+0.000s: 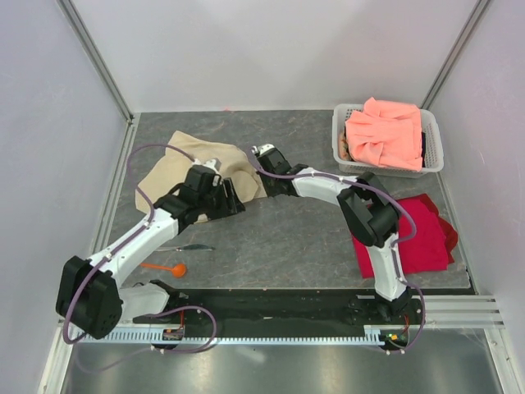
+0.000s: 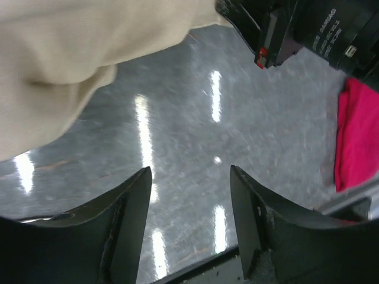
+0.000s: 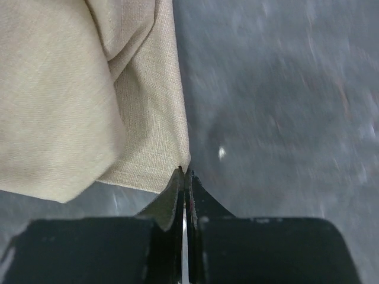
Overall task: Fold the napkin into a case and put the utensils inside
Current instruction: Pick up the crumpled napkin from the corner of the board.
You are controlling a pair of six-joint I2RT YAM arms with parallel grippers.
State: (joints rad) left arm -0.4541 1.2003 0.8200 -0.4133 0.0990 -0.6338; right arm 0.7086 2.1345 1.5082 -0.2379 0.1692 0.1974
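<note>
The beige napkin (image 1: 176, 168) lies rumpled and partly folded over itself at the back left of the table. My right gripper (image 1: 261, 156) reaches across to its right side; in the right wrist view it (image 3: 185, 173) is shut, pinching the napkin's (image 3: 71, 89) near corner. My left gripper (image 1: 230, 201) hovers over the napkin's front edge. In the left wrist view it (image 2: 189, 171) is open, with only bare table between its fingers and the napkin (image 2: 71, 53) off to the upper left. The orange spoon (image 1: 168, 268) and the thin dark utensil (image 1: 187, 248) lie by the left arm.
A white basket (image 1: 340, 139) at the back right holds a salmon-pink cloth (image 1: 385, 131). A bright red cloth (image 1: 418, 234) lies at the right beside the right arm, and shows as a red cloth (image 2: 355, 142) in the left wrist view. White walls enclose the table.
</note>
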